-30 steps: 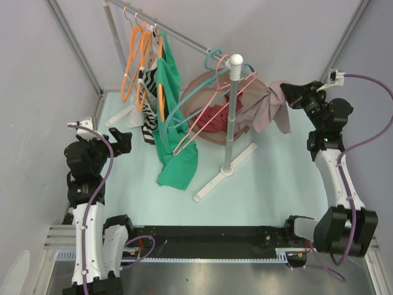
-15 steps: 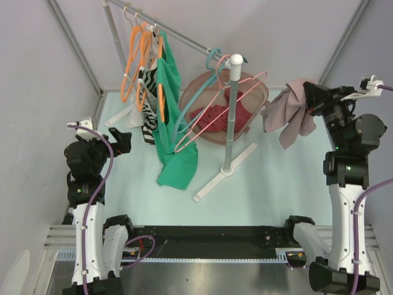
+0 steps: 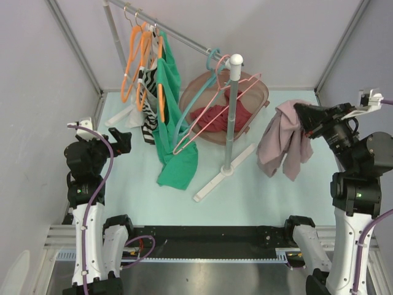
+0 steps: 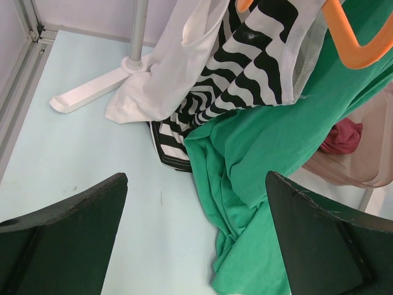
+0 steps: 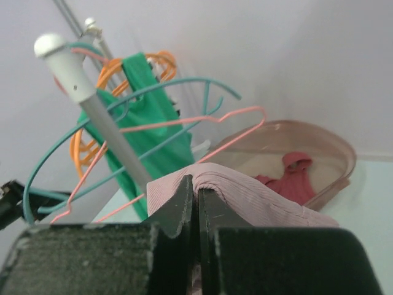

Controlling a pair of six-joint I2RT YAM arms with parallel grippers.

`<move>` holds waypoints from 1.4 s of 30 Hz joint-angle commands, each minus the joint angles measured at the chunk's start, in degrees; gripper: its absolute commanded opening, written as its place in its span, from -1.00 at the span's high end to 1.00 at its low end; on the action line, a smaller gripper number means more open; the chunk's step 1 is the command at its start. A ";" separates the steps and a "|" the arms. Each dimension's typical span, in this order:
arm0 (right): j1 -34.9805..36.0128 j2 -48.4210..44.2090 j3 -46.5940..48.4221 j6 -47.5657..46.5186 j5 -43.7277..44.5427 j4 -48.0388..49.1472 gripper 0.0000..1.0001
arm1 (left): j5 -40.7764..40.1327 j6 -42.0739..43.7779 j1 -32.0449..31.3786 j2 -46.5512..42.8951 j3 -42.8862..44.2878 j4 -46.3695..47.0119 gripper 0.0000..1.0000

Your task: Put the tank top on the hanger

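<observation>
The mauve-pink tank top (image 3: 284, 141) hangs bunched from my right gripper (image 3: 299, 114), held in the air right of the rack post. In the right wrist view the jaws are pinched on a fold of the tank top (image 5: 258, 196), my right gripper (image 5: 197, 195) shut on it. The light-pink hanger (image 3: 216, 104) hangs on the rail near the white post cap, beside a teal hanger (image 3: 191, 98); it also shows in the right wrist view (image 5: 184, 123). My left gripper (image 3: 123, 140) is open and empty at the left, well above the table, its fingers (image 4: 61, 239) wide apart.
A white rack post (image 3: 229, 117) stands mid-table on a flat foot (image 3: 224, 173). A green garment (image 3: 175, 147) and orange hangers (image 3: 140, 61) hang on the rail. A brown basket (image 3: 258, 92) holds a dark red garment (image 3: 215, 117). A striped garment (image 4: 245, 67) hangs near the left gripper.
My right arm has swung the tank top away from the basket, toward the right and nearer, and raised it; the cloth now hangs longer. The left arm has not moved.
</observation>
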 commanded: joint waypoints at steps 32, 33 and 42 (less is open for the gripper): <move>-0.38 -1.83 -32.03 -0.36 14.63 -2.53 -0.99 | 4.09 3.53 -7.33 -5.74 0.39 3.29 -0.99; -0.38 -1.92 -32.03 -0.45 14.81 -2.54 -1.00 | 4.00 3.53 -7.68 -6.36 1.26 2.33 -0.99; -0.38 -1.30 -34.66 -0.01 13.15 -0.17 -1.00 | 4.52 1.42 -8.29 -9.71 20.74 -7.33 -0.97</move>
